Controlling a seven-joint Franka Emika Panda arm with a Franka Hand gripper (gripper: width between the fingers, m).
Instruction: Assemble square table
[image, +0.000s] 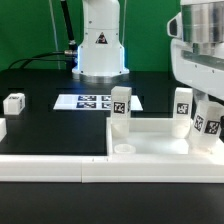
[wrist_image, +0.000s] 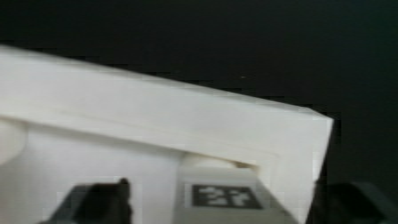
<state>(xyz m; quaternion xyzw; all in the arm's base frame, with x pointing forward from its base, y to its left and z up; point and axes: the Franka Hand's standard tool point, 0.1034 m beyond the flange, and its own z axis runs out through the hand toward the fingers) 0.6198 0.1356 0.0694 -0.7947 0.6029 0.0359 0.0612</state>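
Currently: End Effector Open Around a Tilted Leg

The end effector (wrist_image: 228, 205) stands wide, with one of its fingers (wrist_image: 98, 200) on each side of a tagged leg (wrist_image: 222, 192) and a gap showing on both sides, so nothing is gripped. The square slab (image: 150, 152) lies at the table's near edge, toward the exterior view's right, butted against the border rail (image: 50, 165). The rail probably acts as a stop so the slab cannot slide while legs are pressed in. A second leg (image: 120, 108) stands upright on the slab and a third leg (image: 181, 108) stands upright too. One corner hole (image: 124, 148) is unfilled. A loose leg (image: 13, 102) sits near the table edge on the exterior view's left, well apart from the slab, and is judged the likely part for that hole
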